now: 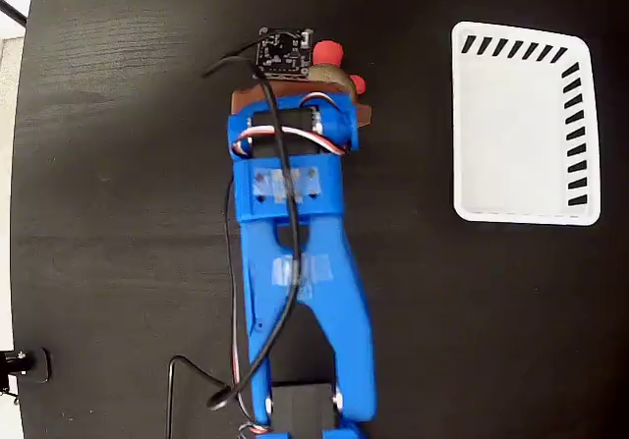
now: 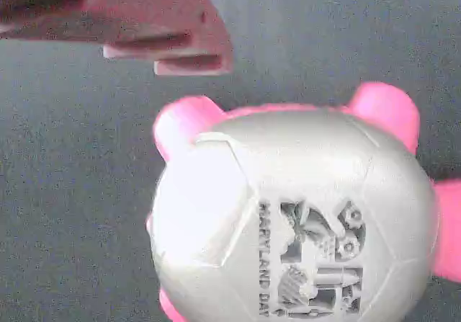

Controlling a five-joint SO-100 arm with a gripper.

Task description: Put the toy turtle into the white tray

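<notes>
Filling my wrist view, the toy turtle (image 2: 295, 221) sits on the table just under my gripper (image 1: 316, 78), far from the white tray (image 1: 462, 115); its shell looks hard, slick, so I'd pinch its sides, though jaw spread I cannot tell.

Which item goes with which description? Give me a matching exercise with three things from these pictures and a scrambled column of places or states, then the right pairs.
Things:
1. turtle
2. tray
3. arm

Descriptions:
A. white, with nothing in it, at the right of the fixed view
B. blue, reaching up the middle of the fixed view
C. pale shell with a dark printed logo, on the dark table under the wrist camera

Pairs: 1-C, 2-A, 3-B
</notes>
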